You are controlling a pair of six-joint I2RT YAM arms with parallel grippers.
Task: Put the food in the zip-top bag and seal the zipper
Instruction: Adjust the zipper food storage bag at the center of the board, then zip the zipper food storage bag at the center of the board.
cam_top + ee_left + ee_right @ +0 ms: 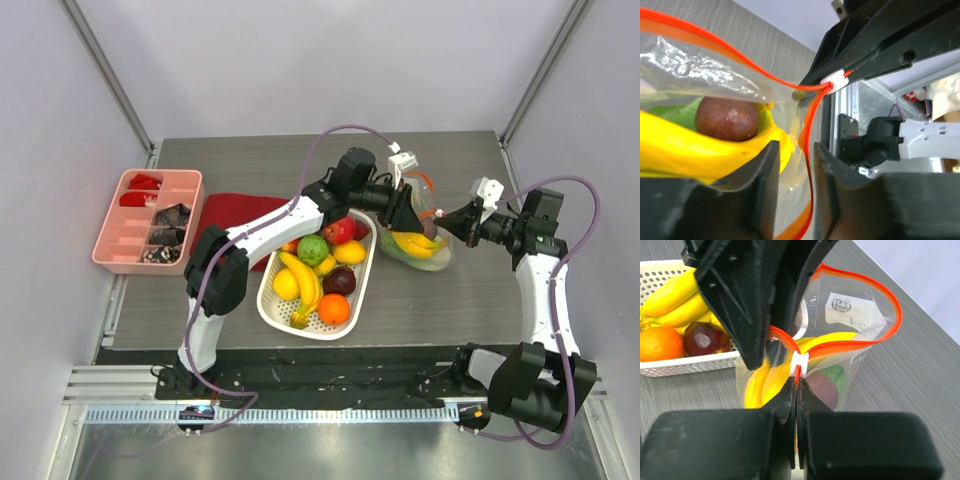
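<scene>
Two pincers meet at the mouth of the zip-top bag, which stands on the worktop just right of the basket, nearer the right edge than the left. The right pincer is pressed together on the zipper, with the white slider at its tips. The left pincer is narrowly spread, and the zipper strip hangs in the gap. Bananas and a dark round fruit lie inside the bag.

One left gripper, one right gripper, one zip-top bag, one white basket, one pink tray, one red cloth.
</scene>
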